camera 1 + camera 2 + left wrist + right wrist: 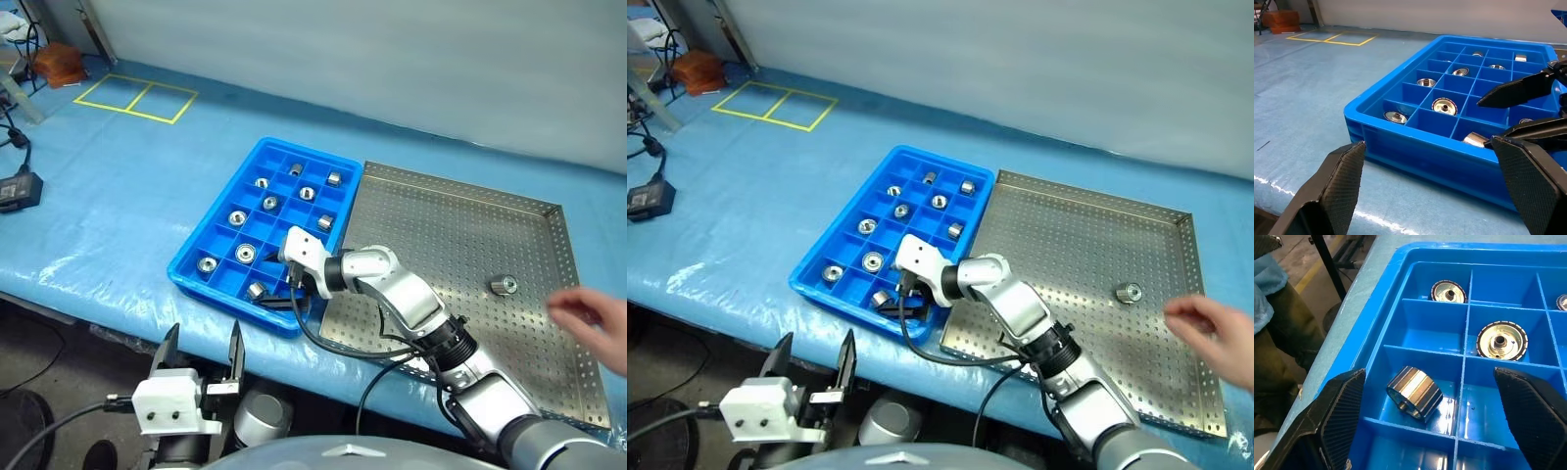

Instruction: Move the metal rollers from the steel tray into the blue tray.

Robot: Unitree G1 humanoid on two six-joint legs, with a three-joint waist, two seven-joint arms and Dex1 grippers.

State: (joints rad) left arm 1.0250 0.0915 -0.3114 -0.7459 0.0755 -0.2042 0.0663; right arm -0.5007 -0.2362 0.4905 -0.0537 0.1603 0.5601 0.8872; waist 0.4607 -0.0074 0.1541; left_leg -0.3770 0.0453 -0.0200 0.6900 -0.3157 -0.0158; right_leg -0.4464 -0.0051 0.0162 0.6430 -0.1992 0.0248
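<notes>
Lying on its side in a near-edge compartment of the blue tray, one metal roller is seen between the wide-spread, empty fingers of the right gripper, untouched. Other metal rollers are seated in neighbouring compartments; one is left on the steel tray. The left gripper is held open beside the blue tray.

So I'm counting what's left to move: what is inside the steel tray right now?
One metal roller lies on the steel tray floor, towards its right side. The right gripper's arm covers the tray's near left corner, so anything lying under it cannot be seen.
</notes>
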